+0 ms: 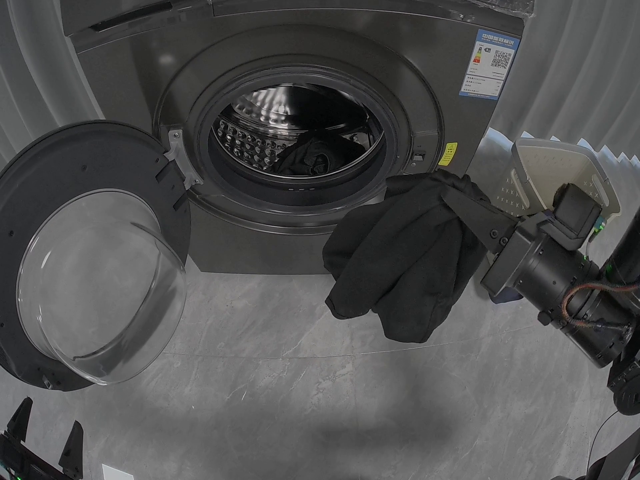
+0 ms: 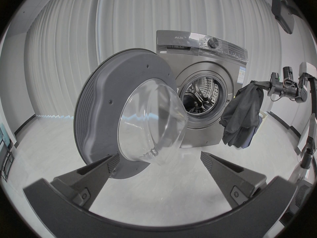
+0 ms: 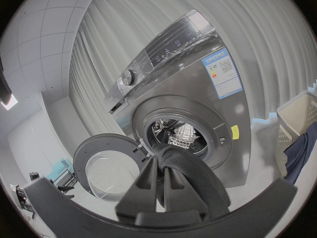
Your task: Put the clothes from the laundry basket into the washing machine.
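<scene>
Right jaws clamped on a black garment [image 1: 400, 261], pinched by one fold so the rest hangs clear of the floor [image 1: 267, 381], just outside the washing machine [image 1: 120, 75] mouth, probably ready to feed in. Door [image 1: 67, 168] is swung wide left, out of the way. Drum [image 1: 260, 135] has dark clothes [image 1: 313, 155] inside. Laundry basket [image 3: 294, 116] beside the machine holds a navy piece [image 3: 302, 149]. Left jaws spread apart, empty, low near the door
</scene>
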